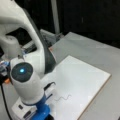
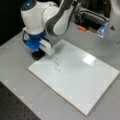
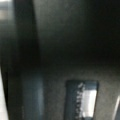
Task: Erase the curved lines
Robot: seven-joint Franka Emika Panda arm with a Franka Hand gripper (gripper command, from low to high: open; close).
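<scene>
The gripper (image 2: 37, 53), its jaws' state unclear, is hovering at the whiteboard (image 2: 82, 82) edge, near the intact curve lines (image 2: 57, 64); pressing flat probably erases best.

Grey table (image 2: 17, 75) against a dark, unlit backdrop (image 1: 95, 17).

Both front views soft, blurred | glare patch on white board (image 2: 89, 59) | dark backdrop beyond grey surface (image 1: 100, 53) | wrist view dim, out of focus
</scene>
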